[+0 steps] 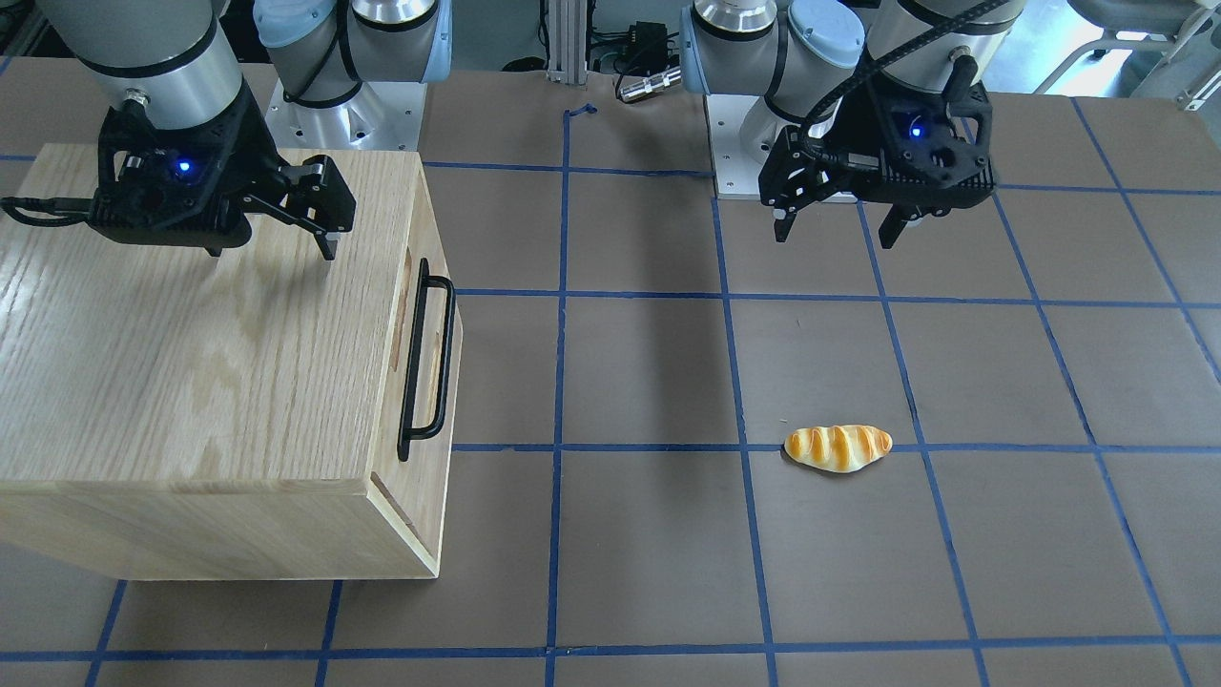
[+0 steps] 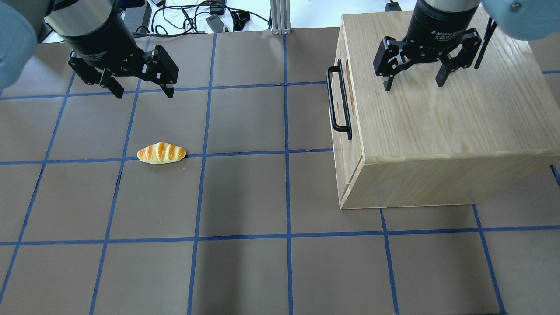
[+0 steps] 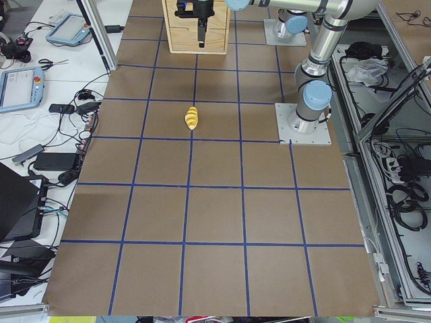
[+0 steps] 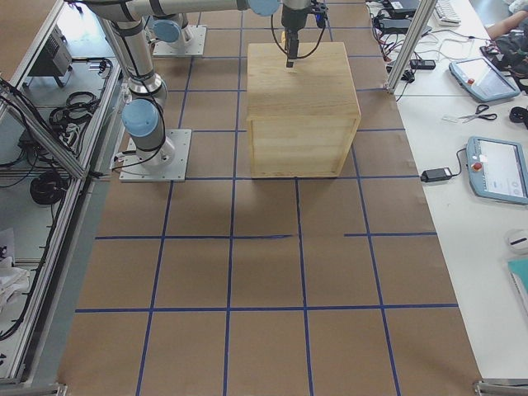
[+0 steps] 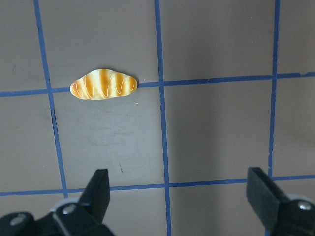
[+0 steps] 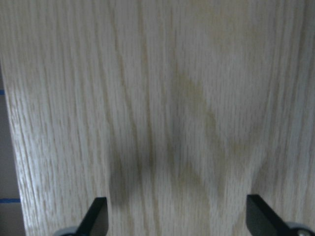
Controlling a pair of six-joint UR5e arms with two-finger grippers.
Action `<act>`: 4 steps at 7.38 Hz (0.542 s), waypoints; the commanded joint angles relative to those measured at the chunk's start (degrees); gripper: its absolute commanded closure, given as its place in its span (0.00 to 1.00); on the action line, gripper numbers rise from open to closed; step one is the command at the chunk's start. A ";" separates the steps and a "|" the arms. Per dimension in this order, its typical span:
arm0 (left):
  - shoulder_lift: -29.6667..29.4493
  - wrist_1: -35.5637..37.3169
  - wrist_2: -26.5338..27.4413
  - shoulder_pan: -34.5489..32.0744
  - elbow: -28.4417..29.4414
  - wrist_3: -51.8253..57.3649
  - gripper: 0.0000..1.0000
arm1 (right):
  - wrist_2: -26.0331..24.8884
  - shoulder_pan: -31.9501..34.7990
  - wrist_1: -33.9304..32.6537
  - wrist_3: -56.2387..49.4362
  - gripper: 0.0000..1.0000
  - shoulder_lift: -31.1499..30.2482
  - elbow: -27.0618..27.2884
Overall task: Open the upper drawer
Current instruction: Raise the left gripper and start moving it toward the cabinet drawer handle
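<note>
Nothing opened yet, I'd say: on the table (image 2: 262, 197), the one cabinet (image 2: 437, 122) at right has its upper drawer (image 2: 342, 105) shut with its single handle (image 2: 331, 100) untouched, and of two grippers, the right gripper (image 2: 413, 83) above the cabinet and the left gripper (image 2: 144, 92) near one bread roll (image 2: 161, 153), both gape empty.

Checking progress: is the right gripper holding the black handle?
No, the right gripper hangs open over the cabinet top, apart from the black handle.

Robotics lab: tape-gridded table (image 3: 215, 215), teach pendants (image 3: 19, 87), loose cables (image 3: 403, 195)
</note>
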 commanded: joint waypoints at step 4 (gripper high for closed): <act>-0.01 -0.57 -0.38 0.13 -0.55 -0.54 0.00 | 0.00 0.03 0.00 -0.04 0.00 0.00 -0.02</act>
